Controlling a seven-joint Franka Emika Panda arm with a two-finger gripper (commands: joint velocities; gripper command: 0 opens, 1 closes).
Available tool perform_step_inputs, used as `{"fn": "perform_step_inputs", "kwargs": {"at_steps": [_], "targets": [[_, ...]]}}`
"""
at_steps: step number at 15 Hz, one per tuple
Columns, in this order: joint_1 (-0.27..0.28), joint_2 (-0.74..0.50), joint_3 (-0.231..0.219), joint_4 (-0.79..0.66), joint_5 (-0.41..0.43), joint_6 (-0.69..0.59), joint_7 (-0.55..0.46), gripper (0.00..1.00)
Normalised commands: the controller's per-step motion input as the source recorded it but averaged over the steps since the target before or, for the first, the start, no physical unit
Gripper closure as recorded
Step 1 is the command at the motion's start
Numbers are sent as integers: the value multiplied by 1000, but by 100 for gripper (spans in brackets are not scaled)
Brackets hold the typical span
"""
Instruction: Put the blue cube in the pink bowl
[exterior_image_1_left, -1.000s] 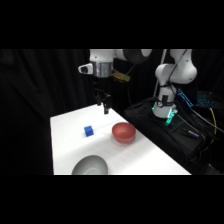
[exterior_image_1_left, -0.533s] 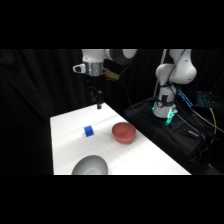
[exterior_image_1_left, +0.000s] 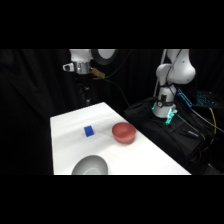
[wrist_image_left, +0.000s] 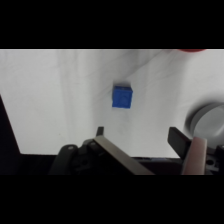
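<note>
1. Blue and small, the blue cube (exterior_image_1_left: 89, 131) lies on the white table (exterior_image_1_left: 65, 150), left of the pink bowl (exterior_image_1_left: 123, 132) and clearly apart from it.
2. From the wrist, the blue cube (wrist_image_left: 122, 96) rests flat on bare table (wrist_image_left: 60, 100), ahead of the pincer (wrist_image_left: 146, 145) and a little to the picture's left of the gap between the fingers.
3. Nothing touches the cube; the pincer's fingers stand spread apart with nothing between them, one pale finger (wrist_image_left: 117, 155) slanting up from the bottom edge and the other (wrist_image_left: 192, 152) at the right.
4. In the side view the pincer (exterior_image_1_left: 87, 97) hangs well above the table's far edge, behind the cube; its dark fingers merge with the black backdrop, so their tips are hard to make out there.
5. Only a thin reddish sliver of the pink bowl (wrist_image_left: 192, 50) shows at the wrist view's top edge.
6. A grey bowl (exterior_image_1_left: 91, 166) sits at the table's near edge, cut off by the picture's bottom; in the wrist view what is probably the same grey bowl (wrist_image_left: 206, 120) shows partly at the right edge, behind a finger.
7. The arm's middle is cut off by the top; its base (exterior_image_1_left: 165, 102) stands at the upper right beside the table.
</note>
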Motion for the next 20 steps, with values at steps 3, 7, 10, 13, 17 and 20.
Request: {"fn": "perform_step_inputs", "kwargs": {"at_steps": [3,7,10,13,17,20], "targets": [[-95,423,51,409,202,67,-172,0],[-110,376,76,324,139,97,-127,0],[-120,285,116,220,158,118,-115,0],[-108,247,137,152,160,154,-122,0],[-94,225,118,131,132,160,-107,0],[-86,185,78,91,91,174,-60,0]]}}
